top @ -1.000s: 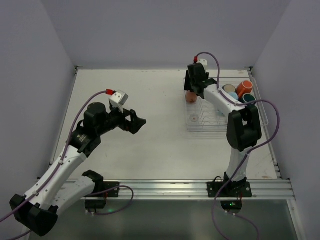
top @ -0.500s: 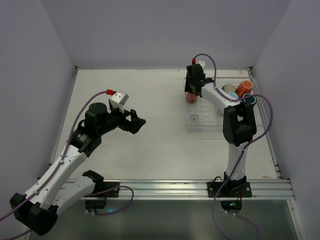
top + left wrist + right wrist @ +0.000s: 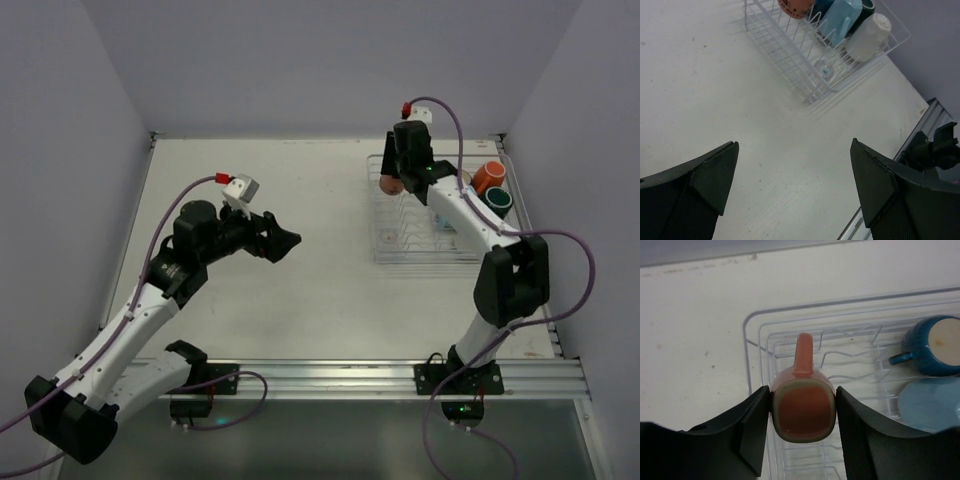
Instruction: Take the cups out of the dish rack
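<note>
The right gripper (image 3: 802, 407) is closed to the width of the salmon-pink cup (image 3: 802, 415) and clamps it, one finger pressed flat to each side of the cup. The cup's closed base faces the wrist camera and its handle points away. From above, the right gripper (image 3: 395, 178) and salmon-pink cup (image 3: 392, 185) sit over the far-left corner of the dish rack (image 3: 430, 252). Whether the cup touches the wires or hangs clear of them cannot be told. The left gripper (image 3: 794, 150) is spread wide with nothing between its fingers. It hovers over bare table (image 3: 300, 180), well to the left of the dish rack (image 3: 790, 50), where the overhead view shows the left gripper (image 3: 285, 242) in the air. The right arm crosses the rack and hides part of its middle from above. In the left wrist view the salmon-pink cup (image 3: 795, 6) is cut off by the top edge. Inside the dish rack (image 3: 747, 340), to the right of the held cup, a dark blue cup (image 3: 932, 347) lies beside a light blue cup (image 3: 930, 405), which the frame edge cuts. A white cup (image 3: 867, 37) lies at one end of the rack, near the light blue cup (image 3: 842, 20). An orange cup (image 3: 488, 177) and a dark teal cup (image 3: 497, 198) rest at the rack's far right. A faint glass tumbler (image 3: 388, 237) sits near its left side.
</note>
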